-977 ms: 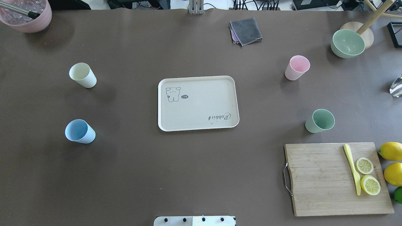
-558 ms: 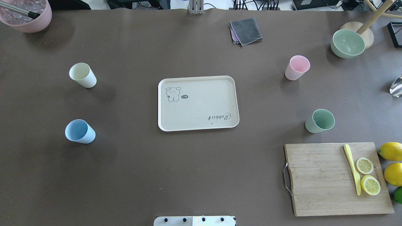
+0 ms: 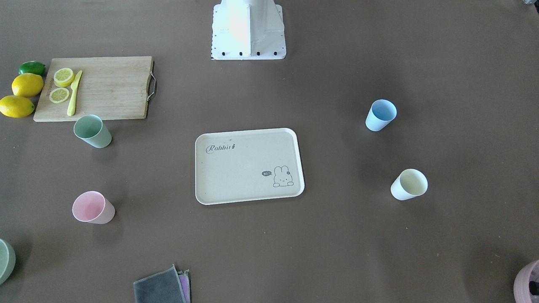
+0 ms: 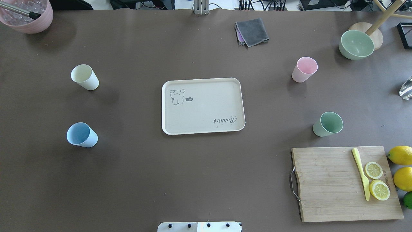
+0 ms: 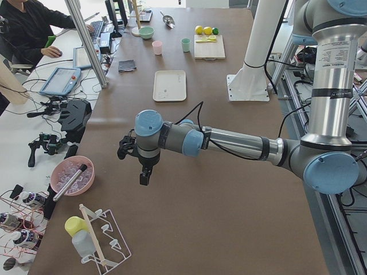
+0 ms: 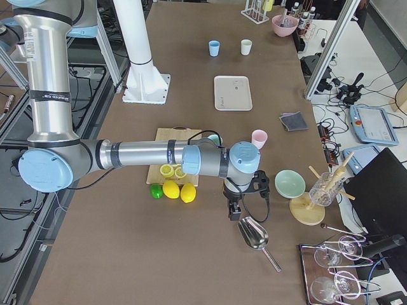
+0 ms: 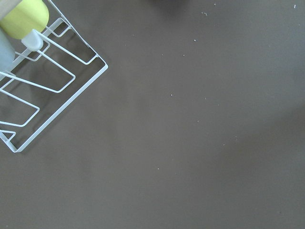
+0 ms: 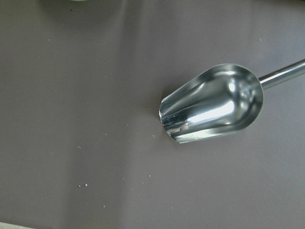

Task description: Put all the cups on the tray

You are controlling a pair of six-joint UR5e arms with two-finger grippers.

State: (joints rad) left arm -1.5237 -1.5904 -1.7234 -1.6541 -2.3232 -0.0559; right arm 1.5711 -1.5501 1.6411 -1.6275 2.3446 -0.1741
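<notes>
arms [image 5: 235, 142]: silver tubes | joint caps [image 5: 148, 122]: light blue | cables [image 5: 198, 105]: black | pedestal [image 3: 248, 29]: white

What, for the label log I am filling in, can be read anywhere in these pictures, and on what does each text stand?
"Rabbit": script in one corner of the tray.
"hi": in the small speech bubble beside the bunny drawing on the tray.
Cutting board: a printed mark along the edge by the lemon slices, too small to read.
Left arm and right arm: a vertical label on each, too blurred to read.
</notes>
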